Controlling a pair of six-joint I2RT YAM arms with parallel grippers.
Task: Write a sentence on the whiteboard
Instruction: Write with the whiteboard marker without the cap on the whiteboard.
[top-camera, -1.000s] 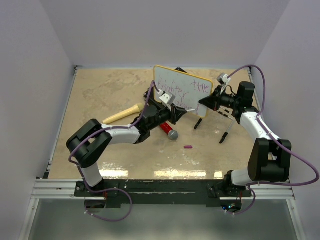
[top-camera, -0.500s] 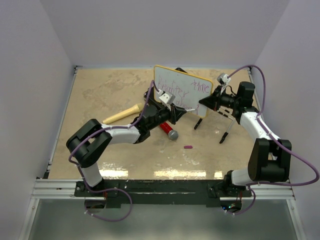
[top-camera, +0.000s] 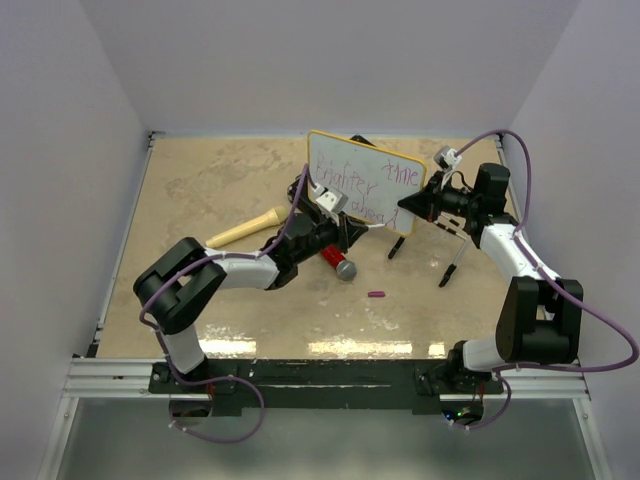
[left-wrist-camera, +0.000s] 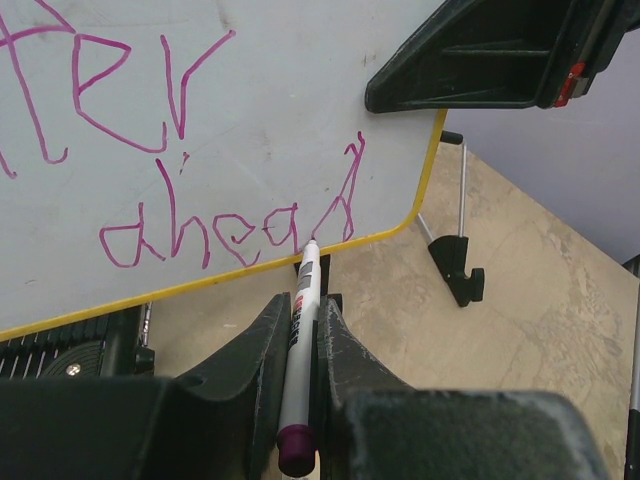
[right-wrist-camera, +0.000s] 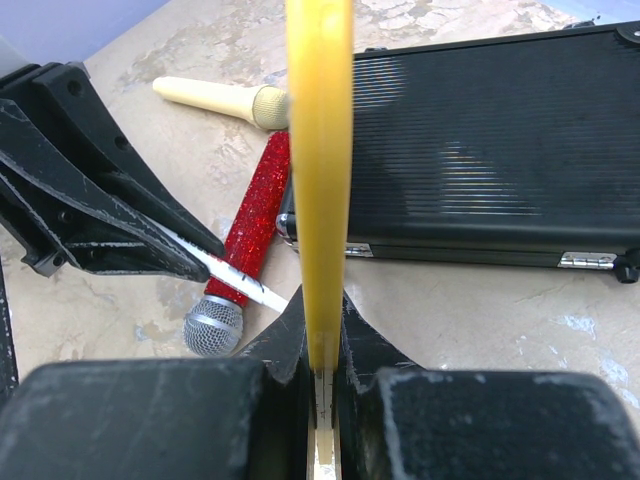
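The worktop (top-camera: 200, 190) is a beige, marbled slab with pale glossy patches near its front edge. Plain lavender-white walls (top-camera: 330, 60) close it in on three sides.

Counted, there is:
- One whiteboard (top-camera: 365, 180), raised above the middle-rear of the worktop with its white face tilted toward the left arm.
- One sentence (left-wrist-camera: 130, 120), in magenta scrawl across a few lines. "ahead" is readable on the lowest line, close to the yellow rim.
- One marker (left-wrist-camera: 300, 340), pinched in the left end effector (left-wrist-camera: 303, 305). Its tip touches the board at the foot of the last "d".
- One right end effector (right-wrist-camera: 322, 345), clamped tight on the board's yellow edge, seen edge-on from its wrist.
- Two microphones. The red glittery one (top-camera: 335, 262) has a silver head and lies under the board. The cream one (top-camera: 245, 230) lies to the left.
- One black ribbed case (right-wrist-camera: 480, 150), lying flat behind the board.
- One small purple cap (top-camera: 376, 294), alone on the bare worktop toward the front.
- Two black feet on thin rods (top-camera: 452, 268), resting on the worktop below the board
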